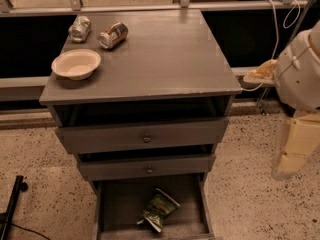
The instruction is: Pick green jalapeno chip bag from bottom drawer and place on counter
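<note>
The green jalapeno chip bag (159, 209) lies crumpled on the floor of the bottom drawer (110, 204), which is pulled out and open, near its front middle. The counter (165, 54) is the flat grey top of the cabinet. My arm hangs at the right edge of the view, and my gripper (292, 151) is there beside the cabinet, above the height of the counter top. It is well to the right of and above the bag and touches nothing.
On the counter's far left lie two cans (80, 28) (113, 35) on their sides and a pale bowl (76, 63). Two shallower knobbed drawers (146, 138) stick out slightly above the bottom drawer. A black stand leg (12, 204) is on the speckled floor at left.
</note>
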